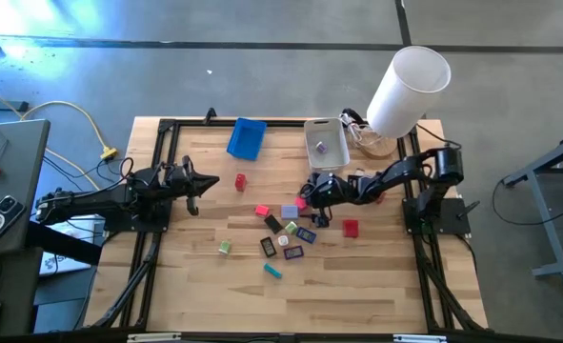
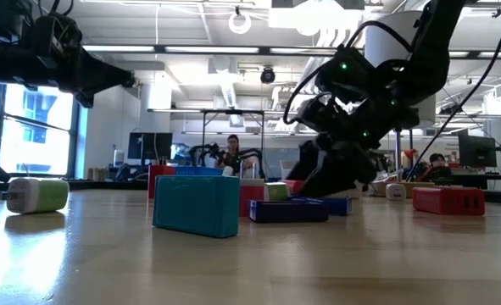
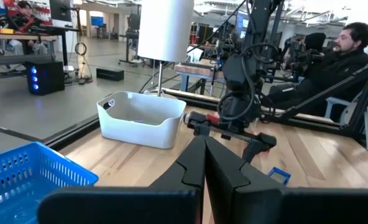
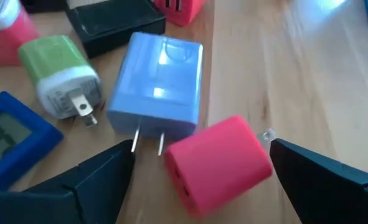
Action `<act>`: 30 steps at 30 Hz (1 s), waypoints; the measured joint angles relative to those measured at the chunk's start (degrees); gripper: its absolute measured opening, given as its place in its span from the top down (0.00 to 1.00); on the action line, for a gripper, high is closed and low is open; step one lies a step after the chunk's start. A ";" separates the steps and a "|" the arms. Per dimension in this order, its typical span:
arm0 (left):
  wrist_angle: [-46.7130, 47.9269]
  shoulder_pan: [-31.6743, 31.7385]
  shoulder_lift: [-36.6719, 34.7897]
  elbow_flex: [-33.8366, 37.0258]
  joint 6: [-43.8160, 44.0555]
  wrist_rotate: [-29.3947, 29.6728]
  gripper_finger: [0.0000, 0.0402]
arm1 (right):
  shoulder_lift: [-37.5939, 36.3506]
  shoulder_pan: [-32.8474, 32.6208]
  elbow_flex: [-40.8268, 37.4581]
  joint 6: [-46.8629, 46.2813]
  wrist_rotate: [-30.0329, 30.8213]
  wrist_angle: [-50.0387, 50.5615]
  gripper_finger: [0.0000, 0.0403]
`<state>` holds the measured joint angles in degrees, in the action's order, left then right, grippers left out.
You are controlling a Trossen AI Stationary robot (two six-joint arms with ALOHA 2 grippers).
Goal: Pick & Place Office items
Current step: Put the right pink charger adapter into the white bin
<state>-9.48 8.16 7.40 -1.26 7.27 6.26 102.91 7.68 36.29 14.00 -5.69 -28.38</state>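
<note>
R gripper (image 4: 196, 168) is reaching low over the desk (image 1: 376, 276) near its middle, just in front of the white bin (image 1: 326, 143), w/ jaws spread wide apart and a red block (image 4: 218, 162) lying between them, not clamped. In the wrist view a pale blue plug block (image 4: 159, 81) is sitting just beside the red one, prongs pointing toward the gripper; a green-and-white plug (image 4: 59, 74), a black block (image 4: 112, 22) and a blue piece w/ a small display (image 4: 12, 137) are lying close by.

The rest of the office items (image 1: 286, 233) are lying scattered around the desk's middle: a teal block (image 1: 273, 271) toward the front edge, a green piece (image 1: 225, 247) off to the left side, a red block (image 1: 351, 228) to the right side, another red piece (image 1: 241, 181) alone nearer the back. The blue tray (image 1: 247, 138) is sitting at the back edge, left of the bin.

L gripper (image 1: 210, 181) is hovering above the desk's left side, jaws together, holding nothing.

A person (image 3: 333, 62) is sitting beyond the desk.
</note>
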 joint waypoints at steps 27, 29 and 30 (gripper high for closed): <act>0.42 -0.09 0.00 -0.02 0.26 -0.15 0.99 | 0.07 -0.17 0.00 -6.00 2.99 1.01 0.72; 0.42 -0.09 0.00 0.00 0.26 -0.15 0.99 | 0.07 -0.19 0.00 -7.58 5.73 0.85 0.73; 0.44 -0.09 0.00 0.00 0.26 -0.17 0.99 | 0.07 -0.17 0.00 -8.23 6.93 0.83 0.72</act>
<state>-9.04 8.08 7.40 -1.26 7.53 6.09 102.98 7.51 36.29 5.77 1.24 -27.55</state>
